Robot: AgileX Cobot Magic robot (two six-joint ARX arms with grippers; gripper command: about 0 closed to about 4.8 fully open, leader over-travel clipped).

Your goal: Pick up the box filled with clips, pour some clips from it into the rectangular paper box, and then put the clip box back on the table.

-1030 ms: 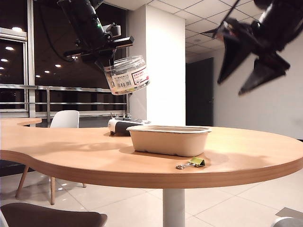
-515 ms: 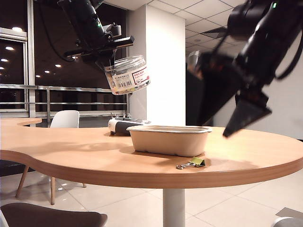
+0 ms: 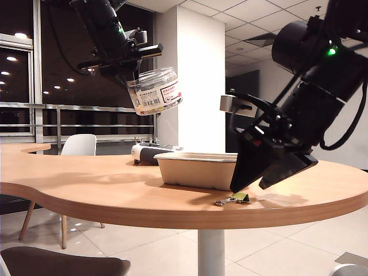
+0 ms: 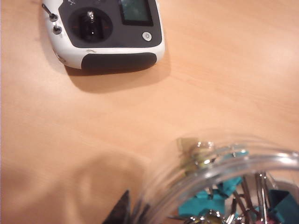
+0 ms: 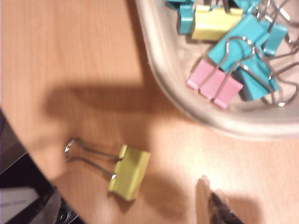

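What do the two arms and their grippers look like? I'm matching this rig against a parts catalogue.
Both arms are black. The left gripper hangs from a slim black link with a flat crossbar. The right gripper has broad, black wedge-shaped fingers, a bulky rounded black wrist housing with a green indicator light, a black cable loop and a grey bracket.

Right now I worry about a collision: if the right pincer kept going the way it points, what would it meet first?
Probably the table beside the stray yellow clip; the right pincer points down there, though depth is unclear.
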